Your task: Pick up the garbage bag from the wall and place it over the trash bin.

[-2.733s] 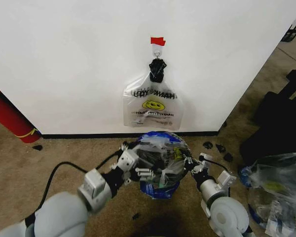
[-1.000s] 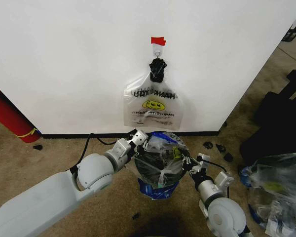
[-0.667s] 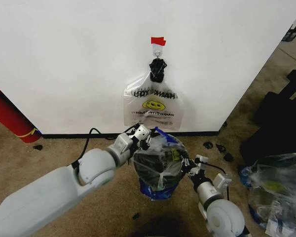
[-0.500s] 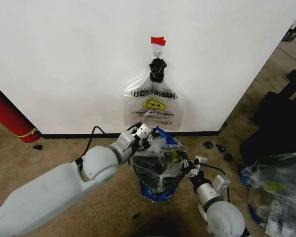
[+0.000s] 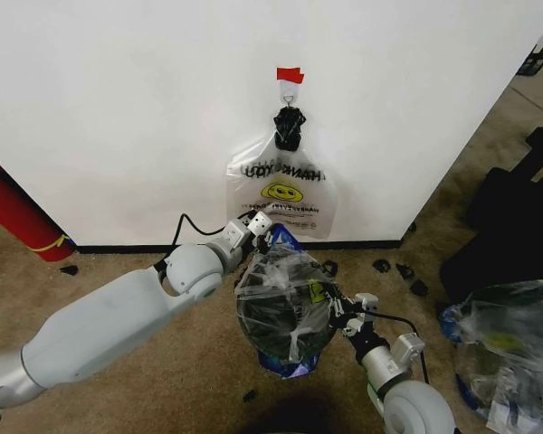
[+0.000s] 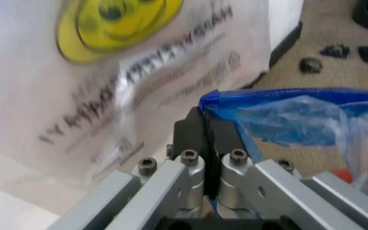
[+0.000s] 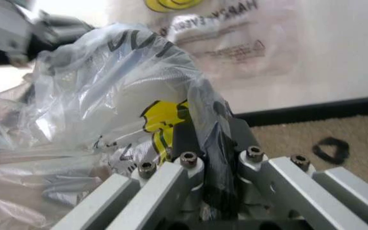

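The garbage bag, see-through with blue patches and a small yellow print, is stretched between both grippers. Through it shows the trash bin, dark and round, on the carpet near the wall. My left gripper is at the bag's far side by the baseboard, shut on its blue rim. My right gripper is at the near right side, shut on a bunched fold of the bag. The hook under red tape carries a whitish smiley bag with black lettering.
A red cylinder leans at the wall on the left. Small black scraps lie on the carpet to the right of the bin. A pile of clear bags and dark gear fill the right side.
My left gripper has moved down and toward the wall and shut on the blue rim. The right gripper has barely moved, and the bag is now pulled wider.
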Controlling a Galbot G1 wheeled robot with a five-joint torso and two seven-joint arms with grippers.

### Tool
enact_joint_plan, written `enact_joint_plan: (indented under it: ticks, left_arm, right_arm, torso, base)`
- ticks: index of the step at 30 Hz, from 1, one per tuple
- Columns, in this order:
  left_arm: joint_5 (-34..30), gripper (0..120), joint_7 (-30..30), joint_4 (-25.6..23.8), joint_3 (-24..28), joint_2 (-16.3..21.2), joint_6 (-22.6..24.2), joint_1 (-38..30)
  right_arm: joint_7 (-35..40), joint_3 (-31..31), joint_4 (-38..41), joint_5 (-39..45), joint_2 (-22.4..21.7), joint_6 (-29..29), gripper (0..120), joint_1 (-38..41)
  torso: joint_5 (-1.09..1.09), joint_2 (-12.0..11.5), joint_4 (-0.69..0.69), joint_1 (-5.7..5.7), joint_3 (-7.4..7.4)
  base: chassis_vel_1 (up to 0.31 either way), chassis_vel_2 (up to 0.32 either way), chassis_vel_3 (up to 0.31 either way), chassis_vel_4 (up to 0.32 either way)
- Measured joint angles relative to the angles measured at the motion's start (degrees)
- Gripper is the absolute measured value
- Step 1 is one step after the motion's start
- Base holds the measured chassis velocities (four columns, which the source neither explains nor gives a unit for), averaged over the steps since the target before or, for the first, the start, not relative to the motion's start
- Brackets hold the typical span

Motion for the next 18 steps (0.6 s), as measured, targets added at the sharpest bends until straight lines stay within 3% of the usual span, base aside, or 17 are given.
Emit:
enact_joint_plan:
  ticks: [10, 18]
  left_arm:
    - [0.21, 0, 3.24, 6.61, 2.81, -0.54, -0.91, -1.95]
    - [2.6, 0, 4.52, 6.83, 3.27, 0.61, 0.83, -1.47]
  right_arm:
    - [-5.75, 0.85, -1.08, -1.56, -0.54, 3.63, 1, -1.05]
    - [-6.02, 0.97, -1.08, -1.54, -0.62, 4.11, 1, -1.2]
  torso:
    - [-0.01, 0.0, 0.0, 0.0, 0.0]
    - [-0.01, 0.0, 0.0, 0.0, -0.01]
  base:
    - [0.0, 0.0, 0.0, 0.0]
    - [0.0, 0.0, 0.0, 0.0]
